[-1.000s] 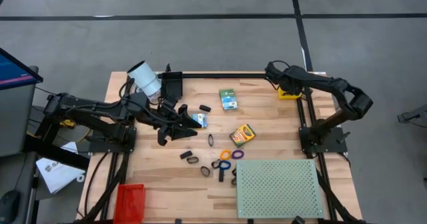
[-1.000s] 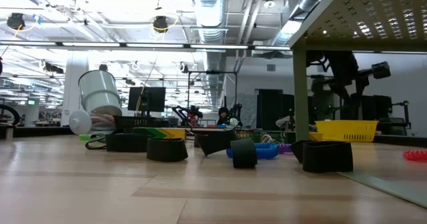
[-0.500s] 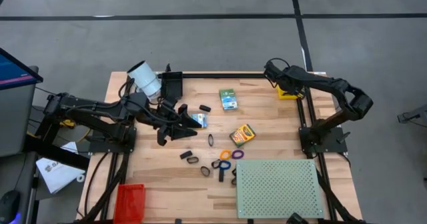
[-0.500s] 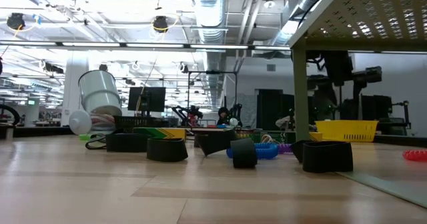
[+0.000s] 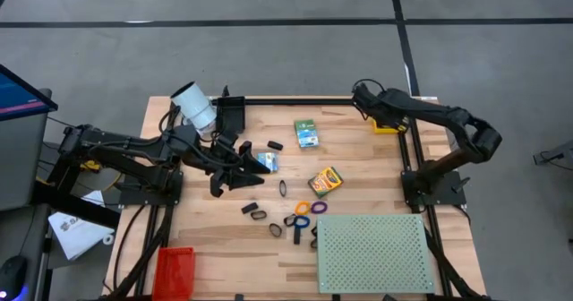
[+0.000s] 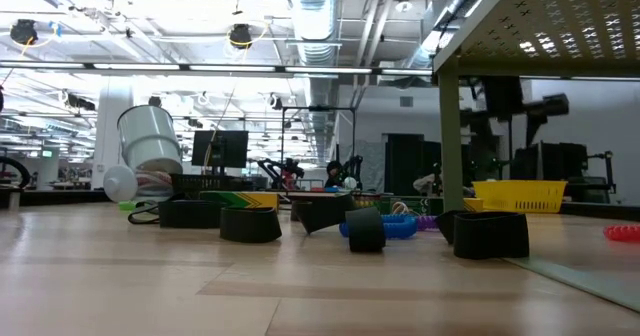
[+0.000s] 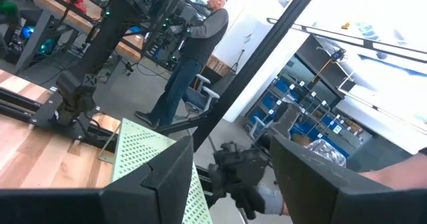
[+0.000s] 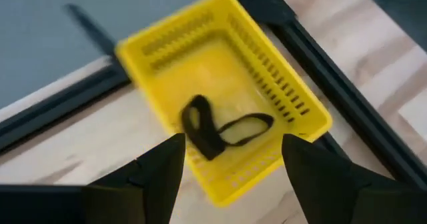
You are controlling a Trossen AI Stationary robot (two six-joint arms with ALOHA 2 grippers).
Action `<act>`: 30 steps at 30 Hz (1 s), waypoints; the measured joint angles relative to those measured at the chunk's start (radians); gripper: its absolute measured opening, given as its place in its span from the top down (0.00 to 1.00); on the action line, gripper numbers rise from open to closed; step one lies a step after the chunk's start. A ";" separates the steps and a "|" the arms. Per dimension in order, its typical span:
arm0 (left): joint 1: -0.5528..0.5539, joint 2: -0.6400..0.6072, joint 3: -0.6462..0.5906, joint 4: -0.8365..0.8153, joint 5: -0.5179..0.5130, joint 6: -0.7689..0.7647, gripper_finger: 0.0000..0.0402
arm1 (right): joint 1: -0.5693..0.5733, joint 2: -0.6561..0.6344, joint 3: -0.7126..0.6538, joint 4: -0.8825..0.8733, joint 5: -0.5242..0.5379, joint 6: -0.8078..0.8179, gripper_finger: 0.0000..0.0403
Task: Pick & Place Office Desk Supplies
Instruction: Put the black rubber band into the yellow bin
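Observation:
My right gripper [image 5: 360, 93] hangs open over the yellow basket [image 8: 227, 97] at the table's far right corner. A black clip [image 8: 202, 127] lies on the basket's floor. My left gripper [image 5: 246, 168] is open, high over the table's left middle, with a small blue and white item [image 5: 267, 162] on the table below. A dark thing [image 7: 240, 177] shows between its fingers; I cannot tell what it is. A green box [image 5: 307, 133], a crayon box [image 5: 325, 182], black clips [image 5: 259, 215] and coloured rings [image 5: 303, 208] lie loose on the wood.
A pale green perforated board [image 5: 373, 252] stands raised over the near right. A white cylinder [image 5: 194, 106] and a black tray [image 5: 230, 113] are at the far left, and a red basket [image 5: 175, 270] at the near left. A person [image 7: 190, 57] stands beyond the table.
My right arm has shifted a little toward the table's left, above the yellow basket. The loose items on the table lie where they were.

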 joint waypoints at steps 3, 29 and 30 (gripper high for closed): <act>0.000 0.000 0.000 -0.003 0.006 0.000 0.51 | 0.071 -0.049 0.032 0.005 0.030 -0.068 0.39; -0.078 -0.051 0.001 -0.323 0.051 -0.056 0.51 | 0.835 -0.112 0.167 0.832 -0.246 -0.456 0.39; -0.086 -0.063 0.001 -0.363 0.038 -0.056 0.51 | 0.846 -0.100 0.197 0.819 -0.251 -0.472 0.39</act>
